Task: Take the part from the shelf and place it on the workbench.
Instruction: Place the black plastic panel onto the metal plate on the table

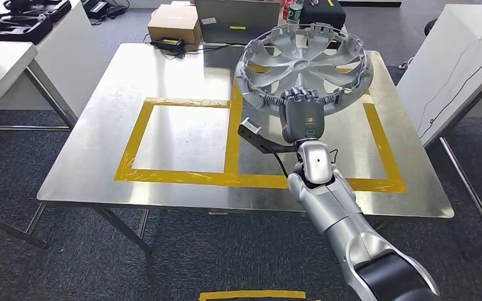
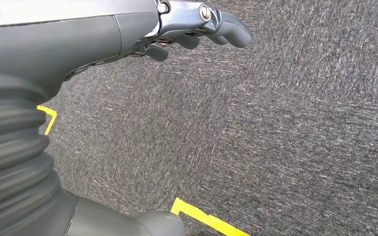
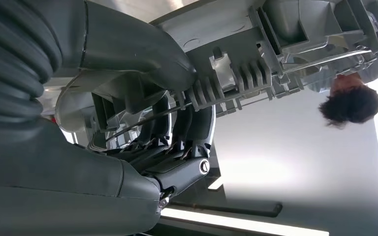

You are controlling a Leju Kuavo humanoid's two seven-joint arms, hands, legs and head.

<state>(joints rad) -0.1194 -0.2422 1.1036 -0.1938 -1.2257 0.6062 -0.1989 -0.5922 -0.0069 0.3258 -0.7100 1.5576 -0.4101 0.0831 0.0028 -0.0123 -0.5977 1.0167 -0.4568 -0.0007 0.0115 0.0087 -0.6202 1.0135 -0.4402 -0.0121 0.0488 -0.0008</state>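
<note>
The part is a round grey plastic wheel cover (image 1: pixel 304 66) with curved spokes and a ribbed rim. My right hand (image 1: pixel 300 111) grips its near rim and holds it tilted above the steel workbench (image 1: pixel 188 141), over the right yellow-taped square (image 1: pixel 386 157). In the right wrist view my fingers (image 3: pixel 177 147) curl around the cover's rim (image 3: pixel 236 73). My left hand (image 2: pixel 197 24) hangs over dark carpet with its fingers loosely bent, holding nothing.
A left yellow-taped square (image 1: pixel 182 138) marks the bench. A cardboard box (image 1: pixel 174 23), a laptop (image 1: pixel 235 19) and a bottle (image 1: pixel 295 9) stand at the far edge. White tables flank both sides (image 1: pixel 452 56). A person's dark-haired head (image 3: pixel 349 105) is in the right wrist view.
</note>
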